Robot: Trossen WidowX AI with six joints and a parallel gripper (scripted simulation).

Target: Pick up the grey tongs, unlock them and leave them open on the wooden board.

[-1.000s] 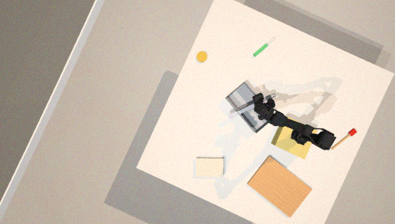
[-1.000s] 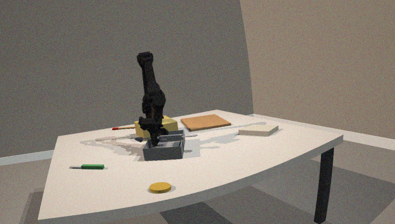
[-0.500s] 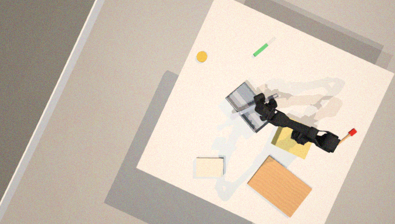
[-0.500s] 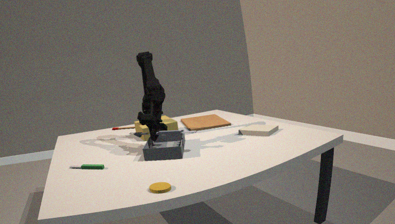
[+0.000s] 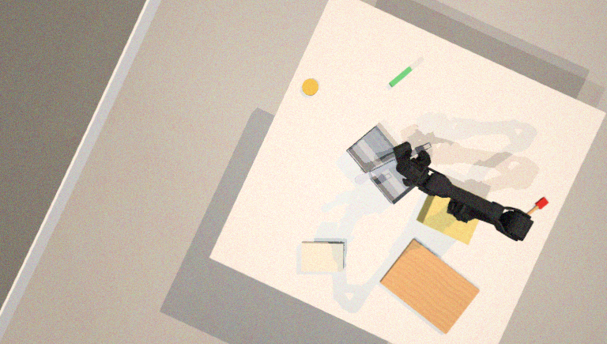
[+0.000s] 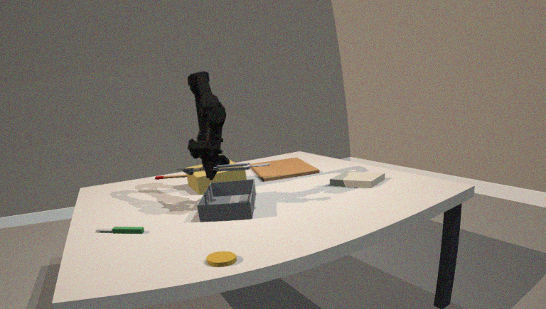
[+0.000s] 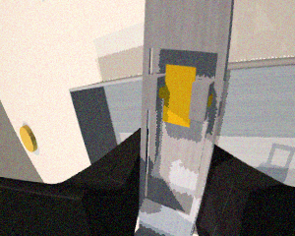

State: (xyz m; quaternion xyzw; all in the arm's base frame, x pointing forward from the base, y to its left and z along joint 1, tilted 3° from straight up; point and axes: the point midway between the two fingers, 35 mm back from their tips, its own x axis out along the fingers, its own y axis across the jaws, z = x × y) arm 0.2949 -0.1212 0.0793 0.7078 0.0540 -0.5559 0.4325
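The grey tongs [image 6: 233,166] [image 7: 187,29] are level and hang a little above the roasting tin [image 5: 375,143] [image 6: 225,212] [image 7: 90,123], crossing over it. Their arms look close together, with the tips pointing sideways. A yellow piece [image 7: 179,93] shows in a slot of the tongs in the wrist view. My gripper [image 6: 210,173] [image 7: 165,137] is shut on the tongs; its fingers press on both sides. The wooden board [image 5: 429,286] [image 6: 286,169] lies flat on the table with nothing on it. My arm hides part of the tongs in the top view.
A yellow block [image 5: 463,233] [image 6: 196,182] stands between the tin and the board, under my arm. A cream block [image 5: 322,257] [image 6: 364,179], a green-handled tool [image 5: 400,77] [image 6: 128,230], a yellow disc [image 5: 309,86] [image 6: 221,258] [image 7: 28,138] and a red-ended stick [image 5: 541,202] [image 6: 159,177] lie around.
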